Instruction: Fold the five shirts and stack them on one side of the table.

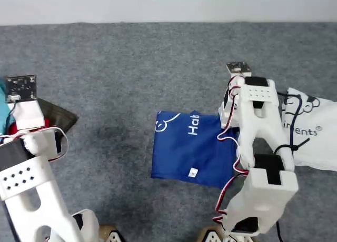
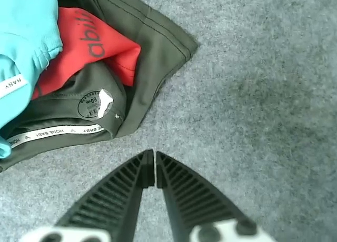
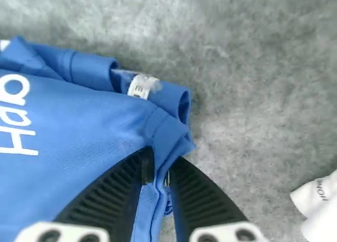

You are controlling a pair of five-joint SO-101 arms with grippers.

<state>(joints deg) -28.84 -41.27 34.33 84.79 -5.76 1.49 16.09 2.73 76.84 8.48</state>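
A blue shirt (image 1: 187, 150) with white lettering lies partly folded in the middle of the grey carpeted table. My right gripper (image 3: 158, 171) is shut on a folded edge of this blue shirt (image 3: 79, 131), at its right side in the high view. At the table's left edge lies a pile of a teal shirt (image 2: 23, 31), a red shirt (image 2: 89, 52) and a dark olive shirt (image 2: 150, 44). Just off the pile's edge, over bare carpet, my left gripper (image 2: 155, 160) is shut with nothing in it. A white shirt (image 1: 316, 126) lies folded flat at the right edge.
Grey carpet (image 1: 116, 68) covers the table. Open carpet lies between the left pile and the blue shirt and along the far side. The right arm's white links (image 1: 260, 147) stand over the gap between the blue and white shirts.
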